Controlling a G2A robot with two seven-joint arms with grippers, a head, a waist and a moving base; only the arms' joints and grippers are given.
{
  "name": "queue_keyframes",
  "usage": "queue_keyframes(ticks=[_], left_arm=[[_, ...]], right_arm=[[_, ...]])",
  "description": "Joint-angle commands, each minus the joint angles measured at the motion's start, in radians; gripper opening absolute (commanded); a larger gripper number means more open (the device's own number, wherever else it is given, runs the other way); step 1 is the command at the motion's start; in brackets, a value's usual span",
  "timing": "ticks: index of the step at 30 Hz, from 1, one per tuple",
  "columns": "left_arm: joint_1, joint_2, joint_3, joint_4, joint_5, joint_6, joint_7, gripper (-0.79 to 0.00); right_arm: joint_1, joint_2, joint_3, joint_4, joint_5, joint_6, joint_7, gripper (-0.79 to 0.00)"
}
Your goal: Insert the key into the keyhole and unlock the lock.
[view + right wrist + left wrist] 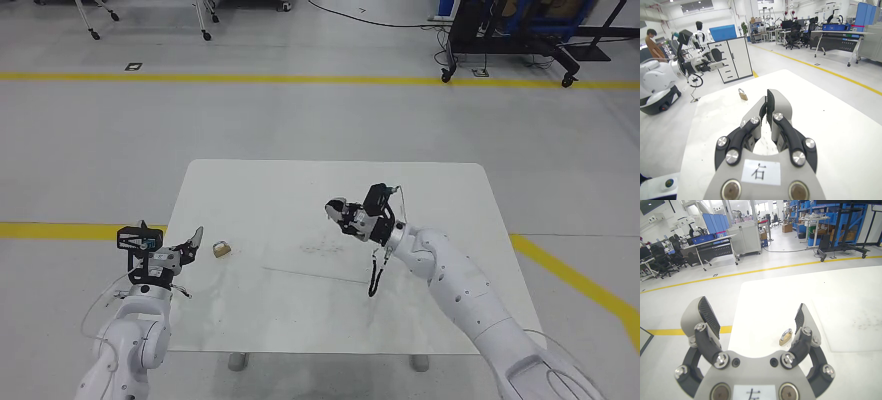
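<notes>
- Top cam: overhead, looks down on the whole table — farthest off.
- L wrist cam: close behind left gripper, low, faces across table.
- R wrist cam: behind right gripper, mid-table, faces lock — shared w/ all views.

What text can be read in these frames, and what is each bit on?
"左", lower part cut off by the picture edge: left label, white, on the base of the left gripper.
"右": right label, white, on the base of the right gripper.
round sticker: too blurred to read.
padlock: no marking legible.
cardboard box: print too small to read.
</notes>
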State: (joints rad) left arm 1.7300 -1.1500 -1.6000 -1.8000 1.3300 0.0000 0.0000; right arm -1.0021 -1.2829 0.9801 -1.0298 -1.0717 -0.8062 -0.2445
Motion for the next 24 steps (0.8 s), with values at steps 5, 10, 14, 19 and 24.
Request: queue_keyframes(ticks=[5,10,14,19,24], left_arm=[[0.0,-0.001,-0.003,-0.002,-0.02,0.002,0.005,0.0],[0.017,-0.019,-0.006,-0.013,-0.554,-0.15,-0.045,0.0],[-0.054,-0.026,0.025,0.006,-0.91,-0.226,-0.233,0.0],[-0.108,-0.023,0.07,-0.019,-0.954,-0.235,-0.386,0.0],[-0.107,-0.022,0.068,-0.015,-0.938,-0.234,-0.383,0.0]], right_arm=[[0.0,0.0,-0.001,0.0,-0.039,0.0,-0.002,-0.785],[-0.043,-0.008,0.03,0.077,0.208,-0.091,-0.074,-0.785],[-0.06,-0.034,0.033,0.156,0.529,-0.171,-0.112,-0.785],[-0.049,-0.04,0.036,0.218,0.677,-0.206,-0.06,-0.785],[-0.049,-0.04,0.036,0.218,0.677,-0.206,-0.06,-0.785]])
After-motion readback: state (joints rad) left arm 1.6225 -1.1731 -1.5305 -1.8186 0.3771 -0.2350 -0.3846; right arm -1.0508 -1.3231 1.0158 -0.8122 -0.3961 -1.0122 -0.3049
